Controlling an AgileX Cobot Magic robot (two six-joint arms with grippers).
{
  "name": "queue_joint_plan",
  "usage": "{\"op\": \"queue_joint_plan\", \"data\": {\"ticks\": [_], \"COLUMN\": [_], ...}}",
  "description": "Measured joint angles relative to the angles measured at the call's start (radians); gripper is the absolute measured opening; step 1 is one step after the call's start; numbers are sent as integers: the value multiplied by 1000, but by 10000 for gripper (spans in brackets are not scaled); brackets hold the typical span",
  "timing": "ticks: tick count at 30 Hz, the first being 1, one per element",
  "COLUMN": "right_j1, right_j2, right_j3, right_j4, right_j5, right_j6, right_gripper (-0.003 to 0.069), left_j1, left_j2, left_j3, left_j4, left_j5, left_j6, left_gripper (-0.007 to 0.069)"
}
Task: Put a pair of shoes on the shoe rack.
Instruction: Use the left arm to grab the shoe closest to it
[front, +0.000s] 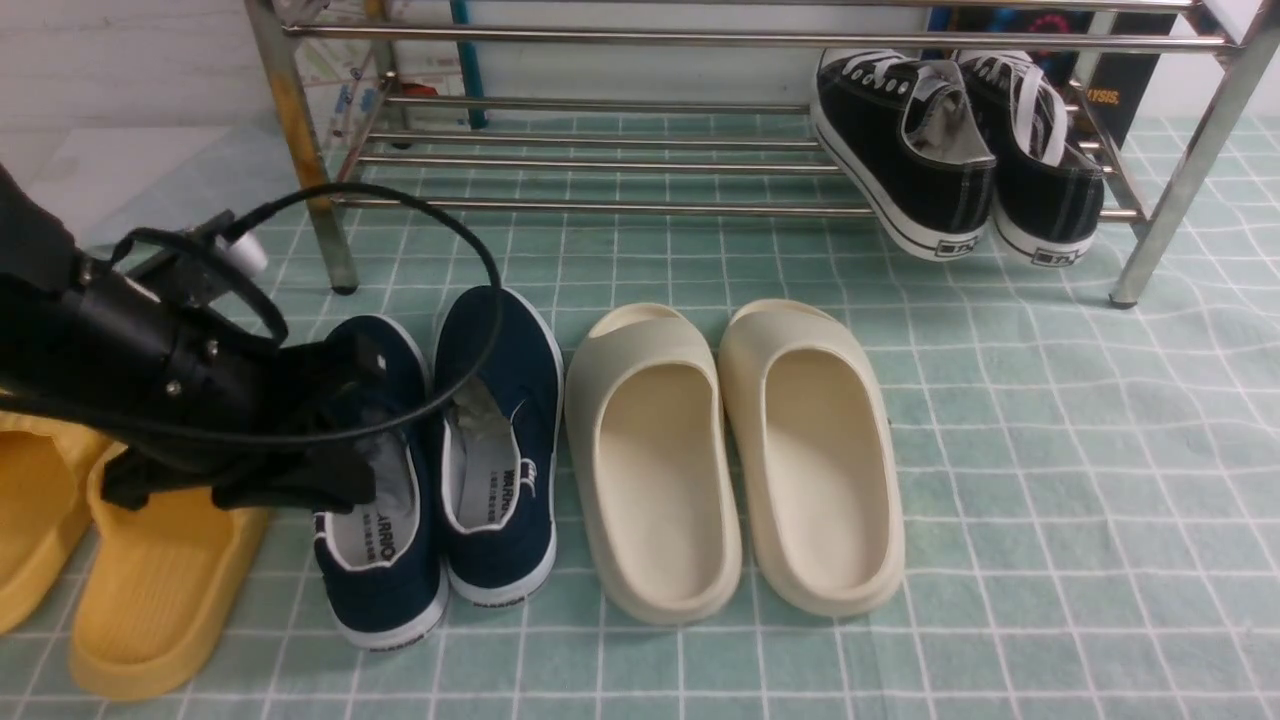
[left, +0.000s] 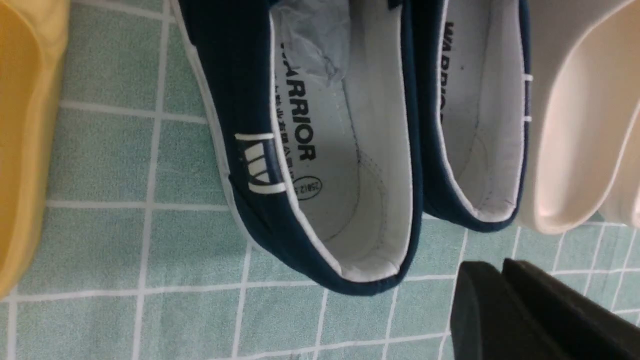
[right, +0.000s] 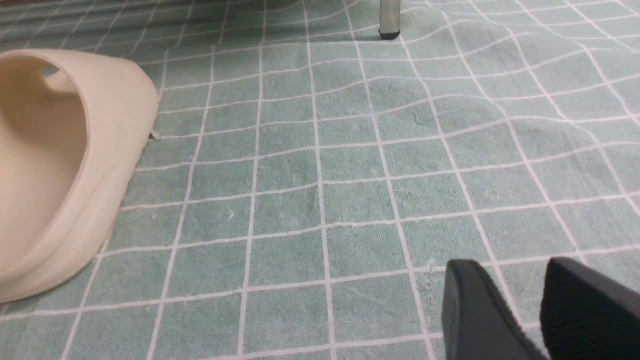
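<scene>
The two navy slip-on shoes stand side by side on the green checked cloth, the left one (front: 385, 570) and the right one (front: 505, 370), heels toward me. In the left wrist view the first shoe (left: 235, 90) and the second shoe (left: 422, 125) show their white insoles. My left gripper (front: 345, 425) hovers over the left shoe's opening, and in its wrist view the gripper (left: 492, 270) is shut and empty. The chrome shoe rack (front: 600, 160) stands behind. My right gripper (right: 512, 267) is slightly open and empty above bare cloth; it is out of the front view.
Black lace-up sneakers (front: 905, 140) sit on the rack's right end. Cream slides (front: 655, 460) lie right of the navy shoes, one also in the right wrist view (right: 60, 165). Yellow slides (front: 150, 580) lie at the left. A rack leg (right: 389, 17) stands ahead of the right gripper.
</scene>
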Motion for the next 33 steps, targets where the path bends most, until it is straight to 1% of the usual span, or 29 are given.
{"op": "queue_joint_plan", "data": {"ticks": [2, 3, 4, 5, 7, 8, 9, 10, 11, 12, 13, 15, 16, 17, 18, 19, 20, 21, 22, 23, 24, 27, 31, 32, 33], "right_j1": [0, 0, 0, 0, 0, 0, 0, 0, 0, 0, 0, 0, 0, 0, 0, 0, 0, 0, 0, 0, 0, 0, 0, 0, 0], "right_j2": [0, 0, 0, 0, 0, 0, 0, 0, 0, 0, 0, 0, 0, 0, 0, 0, 0, 0, 0, 0, 0, 0, 0, 0, 0], "right_j3": [0, 0, 0, 0, 0, 0, 0, 0, 0, 0, 0, 0, 0, 0, 0, 0, 0, 0, 0, 0, 0, 0, 0, 0, 0], "right_j4": [0, 0, 0, 0, 0, 0, 0, 0, 0, 0, 0, 0, 0, 0, 0, 0, 0, 0, 0, 0, 0, 0, 0, 0, 0], "right_j5": [0, 0, 0, 0, 0, 0, 0, 0, 0, 0, 0, 0, 0, 0, 0, 0, 0, 0, 0, 0, 0, 0, 0, 0, 0], "right_j6": [0, 0, 0, 0, 0, 0, 0, 0, 0, 0, 0, 0, 0, 0, 0, 0, 0, 0, 0, 0, 0, 0, 0, 0, 0], "right_gripper": [239, 239, 239, 239, 239, 239, 239, 239, 239, 239, 239, 239, 239, 239, 239, 239, 239, 239, 239, 239, 239, 239, 239, 239, 239], "left_j1": [-10, -29, -33, -62, -101, -120, -143, -157, -159, -168, -178, -182, -182, -182, -182, -182, -182, -182, -182, -183, -184, -184, -184, -184, -184], "left_j2": [22, 35, 37, 51, 71, 85, 103, 116, 122, 127, 142, 158, 161, 177, 181, 198, 201, 220, 220, 231, 232, 221, 149, 144, 118], "left_j3": [-1, -6, -5, -10, -11, -11, -12, -13, -13, -13, -13, -13, -13, -15, -15, -16, -16, -16, -16, -19, -22, -48, -117, -117, -157], "left_j4": [9, 32, 37, 80, 160, 212, 290, 345, 356, 399, 472, 538, 550, 584, 590, 600, 600, 593, 593, 584, 583, 582, 569, 569, 567], "left_j5": [-7, -23, -27, -55, -92, -105, -113, -118, -119, -123, -133, -151, -153, -166, -168, -182, -184, -198, -199, -206, -199, -146, -19, -12, 38], "left_j6": [-1, -12, -12, -32, -95, -141, -205, -263, -285, -319, -405, -467, -473, -512, -518, -530, -531, -532, -532, -520, -510, -470, -379, -379, -348], "left_gripper": [158, 202, 209, 248, 290, 309, 326, 334, 335, 338, 342, 340, 338, 316, 311, 262, 254, 165, 153, 60, 20, 25, 25, 25, 25]}}
